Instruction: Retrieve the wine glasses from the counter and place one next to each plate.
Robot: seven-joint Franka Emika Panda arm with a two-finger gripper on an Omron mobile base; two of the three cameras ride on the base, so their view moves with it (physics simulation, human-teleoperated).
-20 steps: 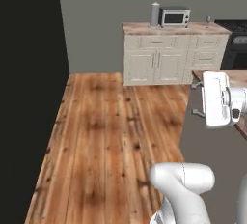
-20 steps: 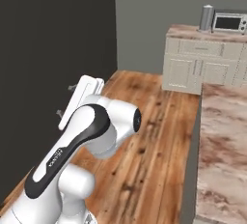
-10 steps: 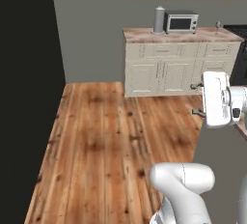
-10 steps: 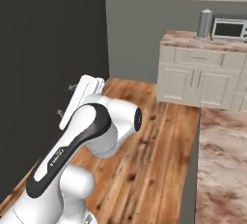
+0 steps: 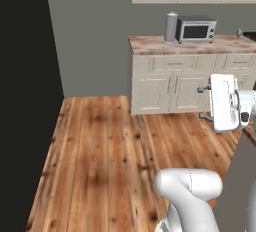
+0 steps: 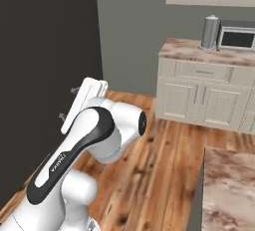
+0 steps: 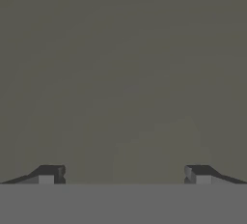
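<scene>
We see the marbled surface [image 5: 190, 43] far off against the wall, bearing a microwave [image 5: 196, 30] and a grey canister [image 5: 171, 27]. Our tool [image 7: 124, 172] hangs released, empty, facing a plain grey wall [image 7: 120, 73].

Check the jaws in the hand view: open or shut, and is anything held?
Open and empty. The robot's white two-finger gripper shows its dark fingertips set far apart, with just plain grey surface between them.
</scene>
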